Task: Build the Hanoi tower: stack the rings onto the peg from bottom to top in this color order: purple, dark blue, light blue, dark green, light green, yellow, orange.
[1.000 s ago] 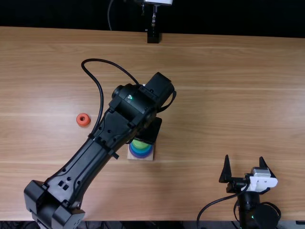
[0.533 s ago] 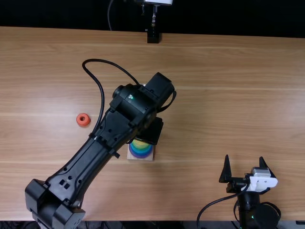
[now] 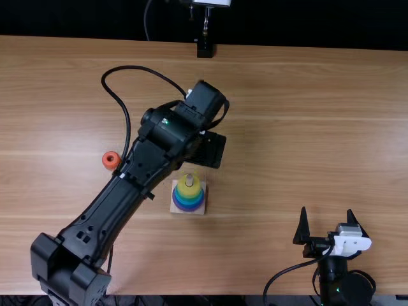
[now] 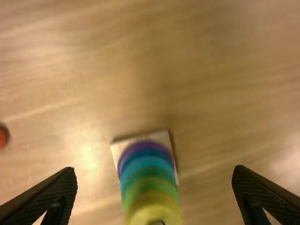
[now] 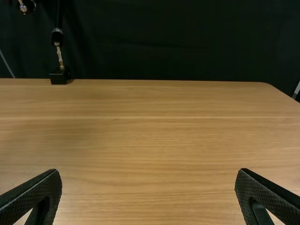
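At the surface's [image 3: 299,140] near edge, the right pincer [image 3: 326,210] gapes wide, empty. Farther in stands the peg [image 3: 189,179], topped by the yellow ring [image 3: 195,189]; the left wrist view reveals green rings [image 4: 149,177] beneath. The orange ring [image 3: 106,163] lies well left. The left pincer [image 3: 209,150], wide open and empty, has drawn away beyond the peg, uncovering it.

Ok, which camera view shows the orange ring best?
The top view: the orange ring appears nearly whole there, its hole visible. The left wrist view has part of it, cut off by the view's edge.
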You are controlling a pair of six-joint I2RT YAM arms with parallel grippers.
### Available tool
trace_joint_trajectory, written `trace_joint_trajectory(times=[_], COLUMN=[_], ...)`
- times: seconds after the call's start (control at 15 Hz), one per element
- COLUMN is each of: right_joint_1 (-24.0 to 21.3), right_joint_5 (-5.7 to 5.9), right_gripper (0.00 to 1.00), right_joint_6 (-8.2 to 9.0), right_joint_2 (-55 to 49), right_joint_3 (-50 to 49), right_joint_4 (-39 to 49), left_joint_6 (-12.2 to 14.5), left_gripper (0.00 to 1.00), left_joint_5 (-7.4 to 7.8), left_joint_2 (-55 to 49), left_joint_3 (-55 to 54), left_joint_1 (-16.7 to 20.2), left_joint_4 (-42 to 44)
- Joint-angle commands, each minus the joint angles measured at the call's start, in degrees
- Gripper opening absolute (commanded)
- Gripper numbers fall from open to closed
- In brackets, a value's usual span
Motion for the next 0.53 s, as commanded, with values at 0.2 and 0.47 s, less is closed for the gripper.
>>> trace_joint_trajectory(times=[0.2,0.47], right_joint_1=[-0.5,-0.5], right_joint_5=[0.94,0.94], right_gripper=[1.0,1.0], right_joint_6=[0.47,0.47], right_joint_2=[-0.7,-0.7], right_joint_3=[-0.8,-0.8], right_joint_4=[-1.1,-1.1], left_joint_6=[0.4,2.8], left_gripper=[1.0,1.0], left_joint_5=[-1.19,-0.98], left_joint_2=[-5.5,-9.2], left_joint_3=[-6.7,-18.8], left_joint_1=[9.0,19.9], left_joint_4=[3.0,7.3])
